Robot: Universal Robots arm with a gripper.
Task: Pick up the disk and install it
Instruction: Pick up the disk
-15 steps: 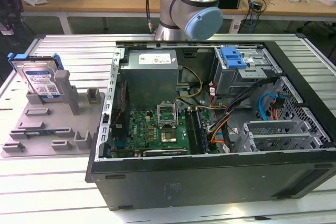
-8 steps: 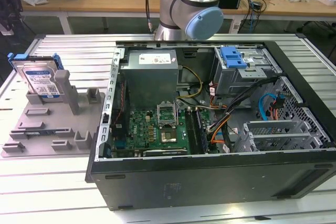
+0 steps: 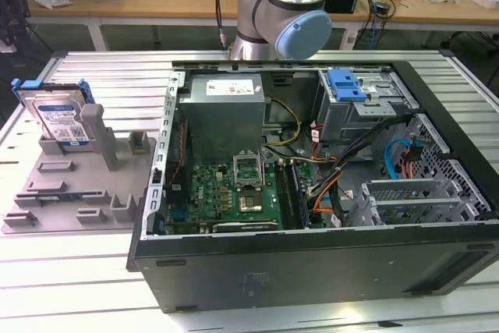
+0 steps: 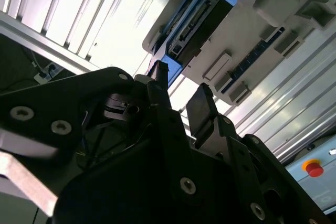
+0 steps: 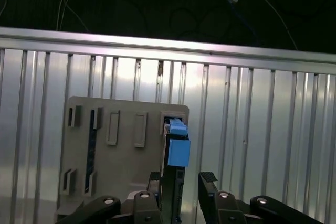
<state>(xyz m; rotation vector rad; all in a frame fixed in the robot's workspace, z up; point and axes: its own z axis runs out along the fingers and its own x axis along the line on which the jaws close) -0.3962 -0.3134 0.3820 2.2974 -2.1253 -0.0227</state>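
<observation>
The disk (image 3: 61, 117) is a silver drive with a white-and-blue label and a blue carrier frame. It stands tilted in the grey fixture plate (image 3: 74, 193) at the exterior view's left. In both wrist views I see the disk (image 5: 177, 150) edge-on, dark with blue trim (image 4: 202, 17). My gripper (image 5: 181, 181) is open, and its two black fingers (image 5: 208, 178) line up on either side of the disk's edge. The gripper (image 4: 178, 90) hangs well short of the disk, with nothing between its fingers (image 4: 159, 77). The arm (image 3: 282, 7) rises at the back.
An open computer case (image 3: 312, 259) lies on the slatted aluminium table (image 3: 78, 286), showing a motherboard (image 3: 234, 193), a power supply (image 3: 226, 103) and cables. A metal drive cage (image 3: 362, 111) carries a blue bracket (image 3: 347, 83). A red button (image 4: 314, 168) sits past the fixture plate (image 4: 273, 3).
</observation>
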